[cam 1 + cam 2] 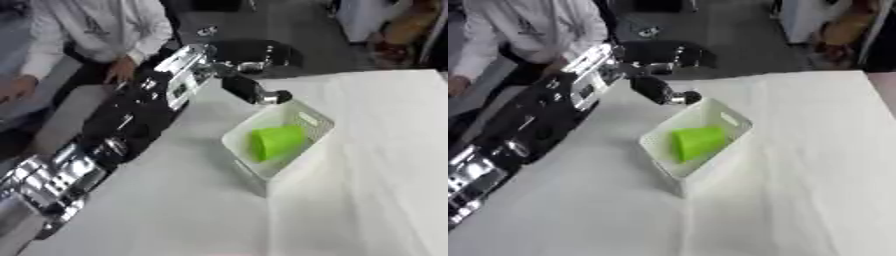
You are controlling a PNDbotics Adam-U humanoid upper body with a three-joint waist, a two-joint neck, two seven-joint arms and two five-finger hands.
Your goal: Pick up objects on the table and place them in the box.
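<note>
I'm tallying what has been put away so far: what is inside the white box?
Inside the white plastic box lies one bright green plastic cup, tipped on its side. The near wall hides part of the floor, so anything small there cannot be seen. The left hand is at the far rim.

Two head-camera eyes side by side, both looking steeply down at the tilted white table (367, 165), the right eye's frame shifted slightly, both sharing the box (663, 172), the left arm (140, 112), and floor beyond.
</note>
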